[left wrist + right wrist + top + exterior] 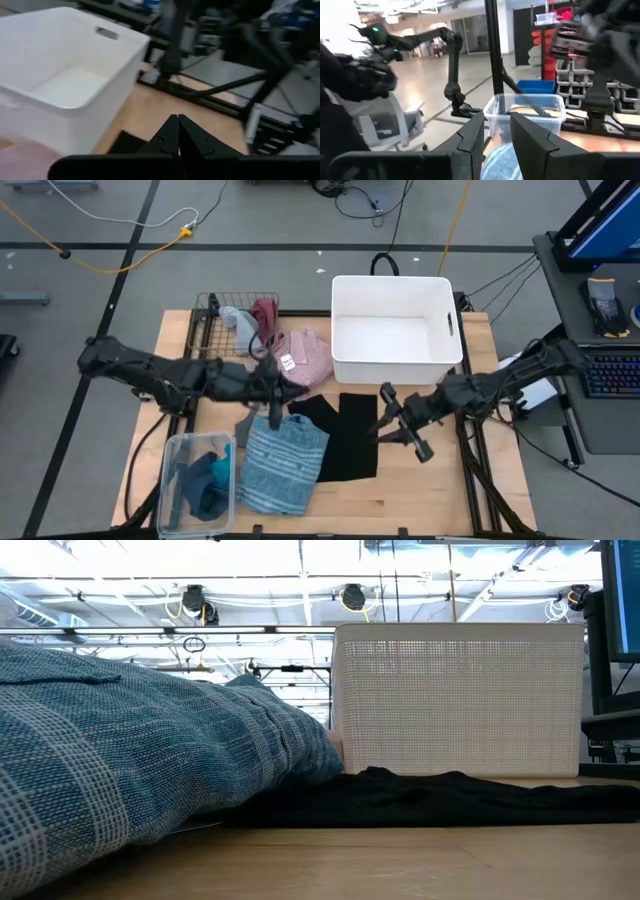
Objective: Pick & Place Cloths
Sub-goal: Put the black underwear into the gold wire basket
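The cloths are spread over the middle of the tabletop [420, 495]: a blue striped cloth [283, 465] lies rumpled near the front edge, a black cloth [340, 435] lies flat beside it, touching its edge, and a pink shirt [308, 355] with a white tag sits just behind, against the white bin [395, 330]. Maroon and grey pieces hang in the wire basket [215, 315] at the back, and small teal pieces sit in the clear tub [197, 480] at the front left. The bin looks empty.

Left gripper [272, 412] hangs by the front edge of the pink shirt, fingers [172, 135] pressed together, and nothing visibly pinched between them. Right gripper [392, 420] hovers above the black cloth's right edge, fingers [470, 137] a little apart, nothing between them either.

Risks now. With fingers together, the left would only prod a cloth, not catch it. The striped and black cloths touch, so lifting one may drag the other. The black one lies thin and flat; fingers may slide over it or take too small a fold, and it drops short of the bin. Both arms sit close over the same patch, so they could clash.
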Available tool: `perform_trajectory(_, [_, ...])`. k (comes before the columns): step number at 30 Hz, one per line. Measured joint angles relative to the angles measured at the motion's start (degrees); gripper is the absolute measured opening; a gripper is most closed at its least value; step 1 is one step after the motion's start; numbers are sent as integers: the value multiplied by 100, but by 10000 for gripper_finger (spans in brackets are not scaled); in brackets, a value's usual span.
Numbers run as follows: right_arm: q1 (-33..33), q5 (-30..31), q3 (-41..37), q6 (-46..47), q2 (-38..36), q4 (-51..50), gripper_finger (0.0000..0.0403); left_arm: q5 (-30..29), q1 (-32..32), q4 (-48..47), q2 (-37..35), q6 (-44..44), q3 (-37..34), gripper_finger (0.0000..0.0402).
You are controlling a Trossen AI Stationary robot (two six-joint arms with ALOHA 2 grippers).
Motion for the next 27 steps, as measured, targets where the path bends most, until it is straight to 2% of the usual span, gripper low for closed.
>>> perform_trajectory(5, [271, 316, 0, -99, 268, -2, 86, 71, -389, 1353, -1, 96, -694, 5])
perform_trajectory(11, [346, 314, 0, -225, 614, -10, 86, 343, -351, 2482, -267, -232, -1765, 10])
perform_trajectory(19, [84, 286, 43, -247, 1065, -218, 86, 749, 17, 2672, -989, -333, -2694, 10])
perform_trajectory(27, [-146, 139, 1345, -751, 1806, -2277, 86, 1090, 330, 2650, -1932, -337, -3336, 3])
